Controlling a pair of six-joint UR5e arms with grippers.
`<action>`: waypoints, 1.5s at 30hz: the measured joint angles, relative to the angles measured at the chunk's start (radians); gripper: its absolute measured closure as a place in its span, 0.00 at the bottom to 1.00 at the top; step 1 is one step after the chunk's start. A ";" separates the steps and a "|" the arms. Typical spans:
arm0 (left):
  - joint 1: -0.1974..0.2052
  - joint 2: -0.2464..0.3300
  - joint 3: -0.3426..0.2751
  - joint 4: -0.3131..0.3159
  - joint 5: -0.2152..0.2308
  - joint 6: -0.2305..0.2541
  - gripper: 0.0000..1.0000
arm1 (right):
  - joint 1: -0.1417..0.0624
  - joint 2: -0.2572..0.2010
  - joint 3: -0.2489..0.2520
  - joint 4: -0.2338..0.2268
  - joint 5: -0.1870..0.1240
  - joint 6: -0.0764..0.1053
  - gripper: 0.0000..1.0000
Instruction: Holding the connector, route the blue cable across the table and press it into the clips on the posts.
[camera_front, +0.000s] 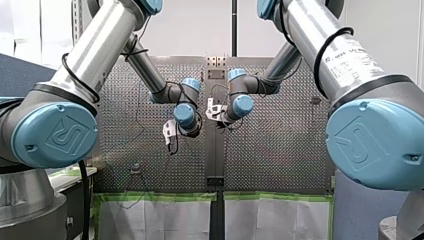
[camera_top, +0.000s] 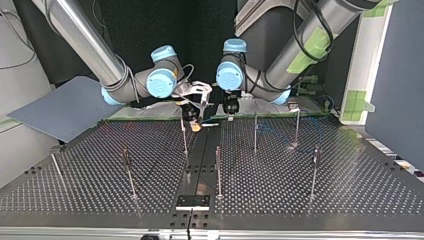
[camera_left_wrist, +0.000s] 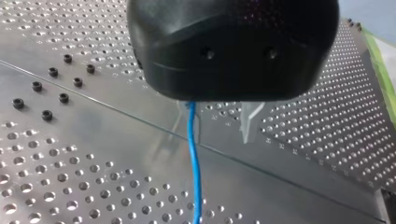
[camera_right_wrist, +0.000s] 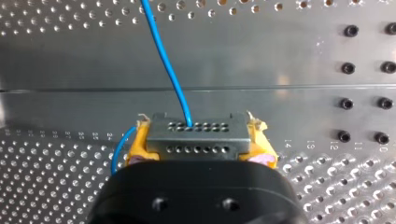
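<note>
Bright, even light washes my worktop (camera_left_wrist: 102, 154) pale with glare in both wrist views; the top view's background beyond it lies dark.

1. Small numbers 14, 13, 12, 11 and 10 stand in a row on the table (camera_right_wrist: 303, 116), just beside my right gripper (camera_right_wrist: 200, 140).
2. Fainter numerals on the table at that gripper's other side are too blurred to read.
3. A raised logo sign marks each big blue joint cap (camera_front: 57, 137).
4. A white label (camera_front: 350, 61) on my right arm (camera_front: 300, 25) bears print too small to read.

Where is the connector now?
The connector is clamped between my right tool's yellow pads, above the table's central seam near the top view's far edge.
</note>
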 joint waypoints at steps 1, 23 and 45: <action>0.000 0.000 0.000 -0.001 0.001 -0.002 0.52 | 0.000 0.000 0.000 0.000 0.000 0.000 1.00; -0.013 0.019 0.002 -0.045 -0.109 0.073 0.56 | 0.000 0.001 0.000 -0.002 0.001 0.000 1.00; -0.030 -0.004 0.053 -0.051 -0.096 0.059 1.00 | 0.000 0.001 0.000 -0.003 -0.013 0.000 1.00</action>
